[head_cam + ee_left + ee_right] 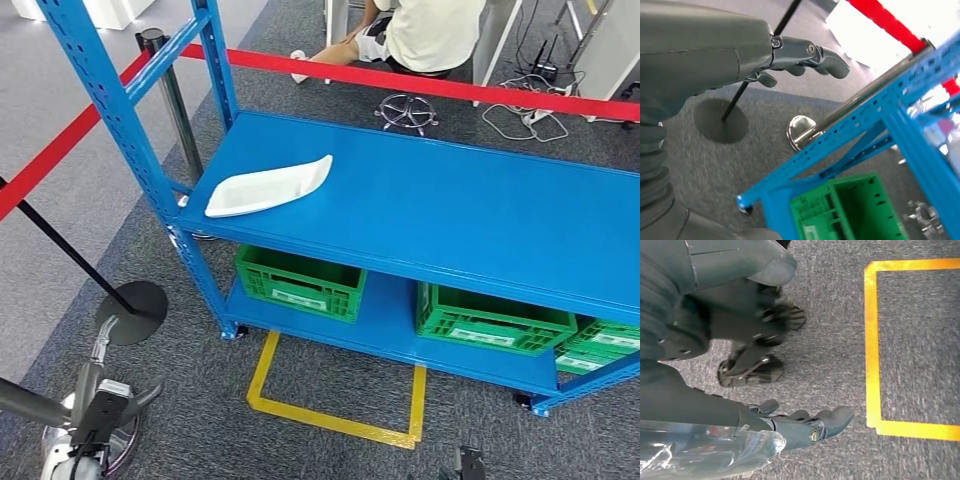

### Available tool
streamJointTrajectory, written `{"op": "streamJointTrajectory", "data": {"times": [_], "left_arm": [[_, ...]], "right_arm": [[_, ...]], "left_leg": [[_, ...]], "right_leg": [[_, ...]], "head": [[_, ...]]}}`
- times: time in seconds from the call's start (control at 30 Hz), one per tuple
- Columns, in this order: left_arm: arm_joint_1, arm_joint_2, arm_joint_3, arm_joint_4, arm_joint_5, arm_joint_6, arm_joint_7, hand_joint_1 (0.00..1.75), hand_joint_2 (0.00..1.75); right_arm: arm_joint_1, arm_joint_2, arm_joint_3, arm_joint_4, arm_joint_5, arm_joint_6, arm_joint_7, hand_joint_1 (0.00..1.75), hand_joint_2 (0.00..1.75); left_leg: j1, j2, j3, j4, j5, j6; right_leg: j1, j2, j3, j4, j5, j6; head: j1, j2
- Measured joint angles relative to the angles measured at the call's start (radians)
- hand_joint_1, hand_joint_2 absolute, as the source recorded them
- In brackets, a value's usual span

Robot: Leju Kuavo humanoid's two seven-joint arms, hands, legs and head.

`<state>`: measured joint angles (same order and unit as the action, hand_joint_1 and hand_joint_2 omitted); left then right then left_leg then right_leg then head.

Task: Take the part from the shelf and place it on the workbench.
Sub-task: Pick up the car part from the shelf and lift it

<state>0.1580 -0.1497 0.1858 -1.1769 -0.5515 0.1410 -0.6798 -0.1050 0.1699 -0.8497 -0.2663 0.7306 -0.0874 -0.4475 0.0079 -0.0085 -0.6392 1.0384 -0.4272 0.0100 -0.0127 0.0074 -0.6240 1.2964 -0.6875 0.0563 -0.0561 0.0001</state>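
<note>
A: Part [268,187] — white, flat, elongated, shallow-tray look, one end tapering to a point. Lies on the top deck of the blue shelf [468,215], near the shelf's left end, close to the front edge, nothing touching it.

B: Robot's got it yet?

A: No. Left robot hand [806,57] hangs low by the shelf's corner post, fingers out fairly straight and apart, nothing in them. Right robot hand [810,425] hangs over the carpet beside the yellow floor marking [872,345], fingers loosely extended, also holding nothing. Both well apart from the part.

B: How will it handle?

A: Judging by looks: thin moulded plastic or foam, so prob. light, maybe a bit flexy along its length. Smooth surface, could slide on the painted deck if nudged. Not likely fragile, but a hard squeeze might bend the rim.

B: Where to grab?

A: Wide end nearest the front edge seems best — thumb over the rim, fingers under, or both robot hands on the long sides. The pointed end gives little to hold.

B: Anything nearby?

A: Green crates [302,283] on the lower deck, a red barrier tape [423,82] behind, a seated person [423,32] beyond it. Can't see the counter.
</note>
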Motion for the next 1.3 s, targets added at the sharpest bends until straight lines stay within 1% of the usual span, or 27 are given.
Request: {"op": "streamJointTrajectory", "data": {"times": [0.03,0.07,0.13,0.17,0.2,0.27,0.37,0.4,0.47,0.5,0.53,0.57,0.6,0.63,0.67,0.73,0.83,0.9,0.93,1.0,1.03,1.07,1.1,1.17,1.2,1.23,1.3], "left_arm": [[0.0,-0.002,-0.001,0.0,-0.039,0.007,0.0,0.0,1.75],[0.0,-0.004,-0.002,0.0,-0.08,0.014,0.0,0.0,1.75],[-0.002,-0.012,-0.002,0.0,-0.154,0.024,0.0,0.0,1.75],[-0.003,-0.017,-0.002,0.0,-0.181,0.026,0.0,0.0,1.75],[-0.004,-0.021,-0.002,-0.001,-0.205,0.028,0.0,0.0,1.75],[-0.006,-0.03,-0.005,-0.003,-0.249,0.034,0.0,0.0,1.75],[-0.006,-0.04,-0.021,-0.012,-0.304,0.054,0.0,0.0,1.75],[-0.007,-0.042,-0.027,-0.016,-0.315,0.06,0.0,0.0,1.75],[-0.008,-0.046,-0.038,-0.019,-0.331,0.067,0.0,0.0,1.75],[-0.007,-0.047,-0.043,-0.02,-0.336,0.068,0.0,0.0,1.75],[-0.006,-0.048,-0.047,-0.021,-0.34,0.069,0.0,0.0,1.75],[-0.005,-0.049,-0.05,-0.022,-0.343,0.07,0.0,0.0,1.75],[-0.004,-0.049,-0.052,-0.024,-0.345,0.071,0.0,0.0,1.75],[-0.004,-0.05,-0.054,-0.027,-0.347,0.072,0.0,0.0,1.75],[-0.005,-0.051,-0.057,-0.03,-0.35,0.075,0.0,0.0,1.75],[-0.005,-0.054,-0.066,-0.038,-0.356,0.085,0.0,0.0,1.75],[-0.002,-0.059,-0.079,-0.062,-0.367,0.108,0.007,0.0,1.75],[-0.002,-0.06,-0.087,-0.084,-0.38,0.125,0.021,0.0,1.75],[-0.003,-0.061,-0.092,-0.093,-0.388,0.133,0.029,0.0,1.75],[-0.004,-0.062,-0.101,-0.108,-0.41,0.15,0.05,0.0,1.75],[-0.004,-0.061,-0.104,-0.115,-0.422,0.158,0.064,0.0,1.75],[-0.005,-0.061,-0.109,-0.124,-0.436,0.167,0.077,0.0,1.75],[-0.007,-0.06,-0.114,-0.132,-0.448,0.175,0.089,0.0,1.75],[-0.013,-0.059,-0.128,-0.151,-0.47,0.186,0.109,0.0,1.75],[-0.016,-0.058,-0.136,-0.162,-0.482,0.19,0.12,0.0,1.75],[-0.018,-0.057,-0.145,-0.175,-0.497,0.195,0.133,0.0,1.75],[-0.02,-0.055,-0.173,-0.209,-0.533,0.206,0.164,0.0,1.75]], "right_arm": [[0.001,0.0,-0.002,0.001,0.007,0.0,0.002,0.0,1.75],[0.002,0.0,-0.004,0.002,0.014,0.001,0.004,0.0,1.75],[0.001,0.0,-0.007,0.003,0.027,0.005,0.007,0.0,1.75],[0.001,0.0,-0.009,0.004,0.031,0.008,0.008,0.0,1.75],[0.0,0.0,-0.011,0.004,0.035,0.011,0.01,0.0,1.75],[-0.002,0.0,-0.013,0.005,0.043,0.015,0.013,0.0,1.75],[-0.005,0.0,-0.015,0.005,0.052,0.015,0.017,0.0,1.75],[-0.006,0.001,-0.016,0.005,0.054,0.015,0.019,0.0,1.75],[-0.01,0.001,-0.016,0.005,0.057,0.015,0.02,0.0,1.75],[-0.011,0.001,-0.016,0.006,0.058,0.015,0.021,0.0,1.75],[-0.011,0.001,-0.016,0.006,0.06,0.015,0.022,0.0,1.75],[-0.01,0.001,-0.017,0.006,0.061,0.015,0.023,0.0,1.75],[-0.01,0.001,-0.017,0.006,0.061,0.015,0.024,0.0,1.75],[-0.01,0.001,-0.017,0.006,0.062,0.015,0.024,0.0,1.75],[-0.011,0.001,-0.018,0.006,0.063,0.015,0.025,0.0,1.75],[-0.013,0.001,-0.018,0.006,0.067,0.015,0.026,0.0,1.75],[-0.015,0.001,-0.018,0.006,0.075,0.016,0.03,0.0,1.75],[-0.017,0.001,-0.018,0.007,0.084,0.017,0.032,0.0,1.75],[-0.017,0.001,-0.018,0.007,0.088,0.018,0.034,0.0,1.75],[-0.017,0.001,-0.018,0.008,0.097,0.019,0.038,0.0,1.75],[-0.016,0.001,-0.018,0.009,0.102,0.02,0.04,0.0,1.75],[-0.016,0.001,-0.019,0.01,0.107,0.021,0.042,0.0,1.75],[-0.016,0.001,-0.019,0.011,0.111,0.023,0.045,0.0,1.75],[-0.018,0.001,-0.019,0.012,0.118,0.025,0.049,0.0,1.75],[-0.02,0.001,-0.019,0.012,0.121,0.025,0.05,0.0,1.75],[-0.021,0.001,-0.019,0.013,0.123,0.026,0.052,0.0,1.75],[-0.024,0.002,-0.019,0.013,0.129,0.026,0.055,0.0,1.75]], "left_leg": [[-0.003,-0.001,0.01,0.0,-0.008,0.002],[-0.005,-0.003,0.021,0.0,-0.016,0.003],[-0.008,-0.005,0.046,0.0,-0.033,0.002],[-0.011,-0.005,0.055,0.001,-0.041,-0.001],[-0.011,-0.005,0.061,0.0,-0.047,-0.005],[-0.01,-0.006,0.066,-0.004,-0.051,-0.015],[-0.01,-0.005,0.064,0.006,-0.063,-0.032],[-0.01,-0.004,0.048,0.039,-0.081,-0.039],[-0.005,-0.003,-0.017,0.154,-0.127,-0.05],[-0.002,-0.003,-0.053,0.21,-0.142,-0.054],[0.0,-0.003,-0.077,0.24,-0.139,-0.058],[0.002,-0.003,-0.084,0.234,-0.115,-0.06],[0.004,-0.002,-0.072,0.195,-0.077,-0.062],[0.007,-0.001,-0.047,0.132,-0.032,-0.065],[0.008,0.0,-0.018,0.067,-0.001,-0.066],[0.009,-0.001,0.021,-0.011,0.016,-0.055],[0.007,-0.003,0.031,-0.026,0.001,-0.027],[0.009,-0.003,0.04,-0.03,-0.003,-0.011],[0.009,-0.003,0.045,-0.031,-0.006,-0.004],[0.004,-0.002,0.054,-0.031,-0.016,0.005],[0.002,-0.003,0.06,-0.031,-0.021,0.007],[0.0,-0.004,0.067,-0.031,-0.027,0.008],[-0.002,-0.005,0.076,-0.031,-0.033,0.008],[-0.004,-0.007,0.096,-0.031,-0.048,0.004],[-0.006,-0.009,0.104,-0.03,-0.055,-0.001],[-0.007,-0.009,0.108,-0.03,-0.06,-0.006],[-0.006,-0.01,0.11,-0.032,-0.064,-0.017]], "right_leg": [[0.002,0.0,-0.03,0.024,0.013,-0.003],[0.005,0.0,-0.041,0.009,0.048,-0.007],[0.012,0.0,-0.018,-0.108,0.151,-0.019],[0.016,0.0,-0.001,-0.167,0.187,-0.024],[0.019,0.0,0.015,-0.208,0.208,-0.028],[0.025,0.001,0.026,-0.23,0.209,-0.034],[0.019,0.002,0.043,-0.25,0.213,-0.047],[0.014,0.002,0.052,-0.259,0.214,-0.051],[0.01,0.001,0.064,-0.267,0.211,-0.055],[0.008,0.001,0.068,-0.268,0.207,-0.055],[0.006,0.002,0.072,-0.268,0.203,-0.054],[0.004,0.002,0.079,-0.268,0.197,-0.052],[0.001,0.004,0.087,-0.268,0.192,-0.048],[-0.002,0.005,0.094,-0.268,0.185,-0.043],[-0.002,0.006,0.1,-0.267,0.176,-0.036],[0.001,0.007,0.105,-0.269,0.162,-0.022],[0.001,0.006,0.117,-0.283,0.154,-0.003],[0.001,0.002,0.103,-0.24,0.129,0.006],[0.001,0.001,0.074,-0.182,0.103,0.008],[0.001,0.0,-0.015,-0.035,0.05,0.008],[0.002,0.0,-0.051,0.014,0.044,0.007],[0.002,0.0,-0.069,0.024,0.062,0.005],[0.003,0.0,-0.067,-0.009,0.1,0.002],[0.007,0.0,-0.022,-0.146,0.195,-0.007],[0.008,0.0,0.003,-0.205,0.226,-0.012],[0.011,0.0,0.019,-0.242,0.242,-0.016],[0.015,0.001,0.026,-0.256,0.244,-0.025]], "head": [[0.0,0.0],[0.0,0.0],[0.0,0.0],[0.0,0.0],[0.0,0.0],[-0.002,0.0],[-0.005,0.0],[-0.007,0.0],[-0.011,0.0],[-0.011,0.0],[-0.011,0.0],[-0.011,0.0],[-0.011,0.0],[-0.011,0.0],[-0.012,0.0],[-0.014,0.0],[-0.008,0.0],[-0.003,0.0],[0.001,0.0],[0.006,0.0],[0.006,0.0],[0.006,0.0],[0.006,0.0],[0.007,0.0],[0.008,0.0],[0.009,0.0],[0.009,0.0]]}}
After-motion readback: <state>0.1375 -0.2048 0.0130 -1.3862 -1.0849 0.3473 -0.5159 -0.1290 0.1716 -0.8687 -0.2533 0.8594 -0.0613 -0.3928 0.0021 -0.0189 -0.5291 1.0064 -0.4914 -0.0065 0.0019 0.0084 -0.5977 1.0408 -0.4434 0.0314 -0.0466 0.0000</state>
